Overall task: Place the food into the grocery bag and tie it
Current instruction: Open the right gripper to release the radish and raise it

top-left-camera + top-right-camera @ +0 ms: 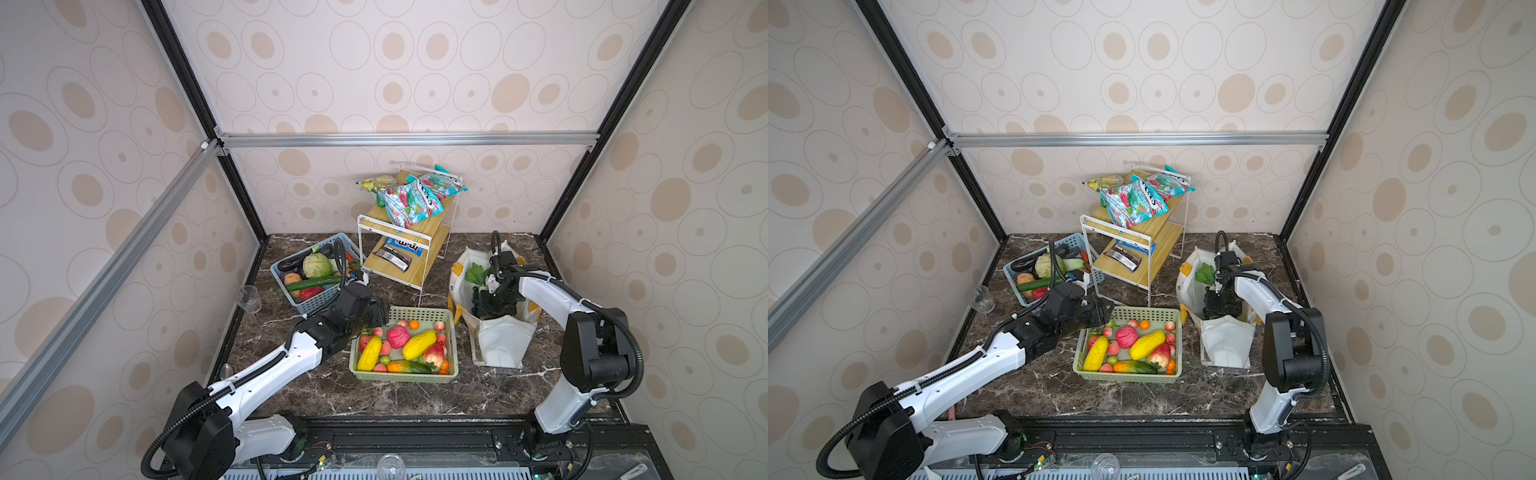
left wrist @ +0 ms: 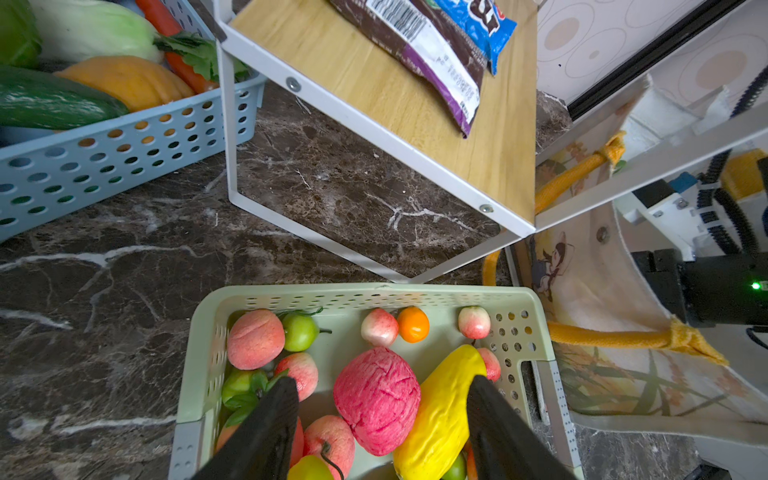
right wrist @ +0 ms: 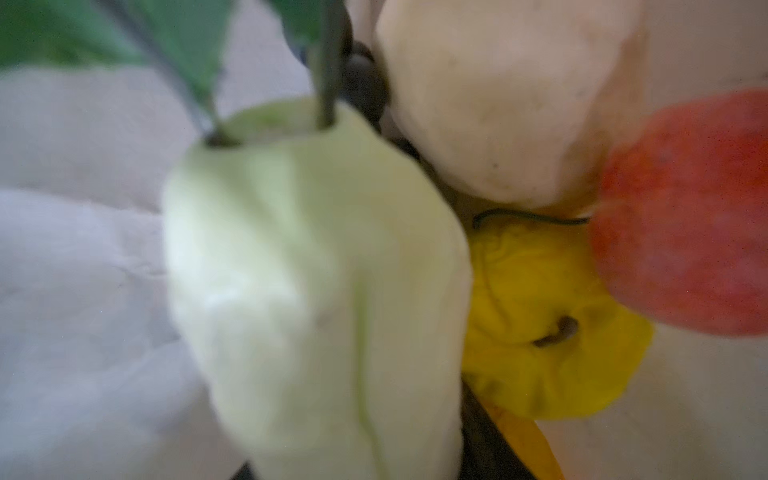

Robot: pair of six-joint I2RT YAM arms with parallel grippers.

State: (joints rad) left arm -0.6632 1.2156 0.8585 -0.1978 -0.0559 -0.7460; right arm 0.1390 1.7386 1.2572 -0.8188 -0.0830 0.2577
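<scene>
Two white-and-black robot arms work over a dark marbled worktop (image 1: 395,399) crowded with toy groceries. The left hand (image 2: 382,386) hovers above the far left corner of one pale green perforated plastic basket (image 1: 405,377), its two black fingers (image 2: 266,428) spread wide with nothing held between them. Below it lie two long yellow plastic fruits (image 1: 419,345), one crimson wrinkled round fruit (image 1: 397,336) and a scatter of small peaches, oranges and green pieces too crowded to count.

The right hand (image 1: 493,308) is sunk in the open mouth of the white fabric grocery bag (image 1: 503,345) with mustard-yellow strap handles (image 2: 606,338). The bag stands at the right of the worktop, just beside the green basket. Whether that hand grips anything cannot be told, as its wrist view is blurred. That view shows at least five pieces in the bag: one pale green bulb with leafy stems (image 3: 316,291), one cream-white bulb (image 3: 490,104), one red-orange round fruit (image 3: 685,216), one yellow fruit (image 3: 548,324) and dark grapes.

At the back left, one blue perforated plastic basket (image 1: 316,301) holds one green cabbage (image 1: 317,265) and one dark green cucumber (image 1: 313,283) among other vegetables. One white-framed two-shelf wooden rack (image 2: 374,91) carries at least three upper snack packets (image 1: 409,199) and two lower snack packets (image 1: 395,255). One clear plastic cup (image 1: 248,298) stands at the worktop's left edge.
</scene>
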